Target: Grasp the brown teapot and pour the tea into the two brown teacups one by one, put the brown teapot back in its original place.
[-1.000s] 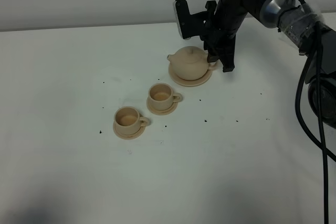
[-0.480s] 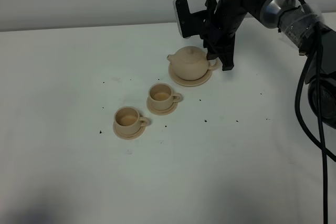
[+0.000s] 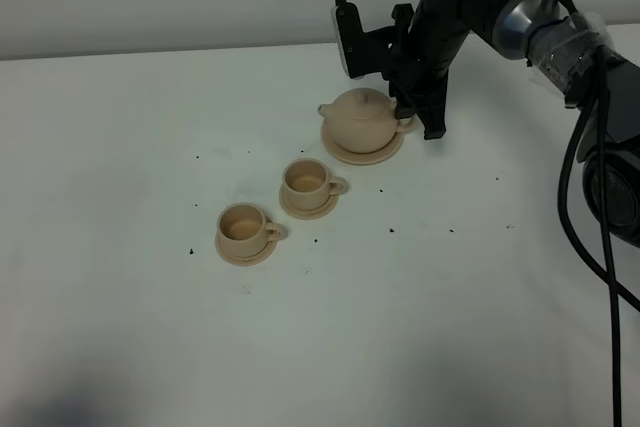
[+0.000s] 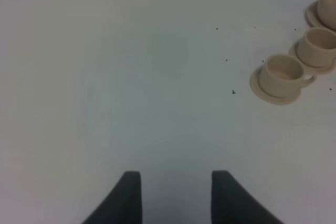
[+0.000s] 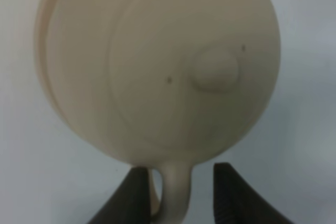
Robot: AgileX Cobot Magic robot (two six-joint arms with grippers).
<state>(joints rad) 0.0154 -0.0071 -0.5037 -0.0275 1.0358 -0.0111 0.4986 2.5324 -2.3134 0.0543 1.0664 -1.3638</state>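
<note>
The brown teapot (image 3: pixel 362 119) stands on its wide saucer (image 3: pixel 341 154), the original place, at the back of the table. My right gripper (image 3: pixel 420 124) reaches down at the pot's right side. In the right wrist view the teapot (image 5: pixel 157 61) fills the frame. Its loop handle (image 5: pixel 173 195) lies between the fingers of the right gripper (image 5: pixel 181 174), and a gap shows on one side. The two brown teacups (image 3: pixel 308 183) (image 3: pixel 243 224) sit on small saucers in front of the pot. My left gripper (image 4: pixel 176 182) hangs open over bare table, left of the teacups (image 4: pixel 283 74) (image 4: pixel 317 45).
Small dark specks (image 3: pixel 391 230) dot the white table (image 3: pixel 120 147). A pale wall runs along the back edge. The right arm's black cables (image 3: pixel 580 197) hang at the right side.
The right arm has shifted only very slightly at the teapot's handle. The teapot and both cups have stayed put.
</note>
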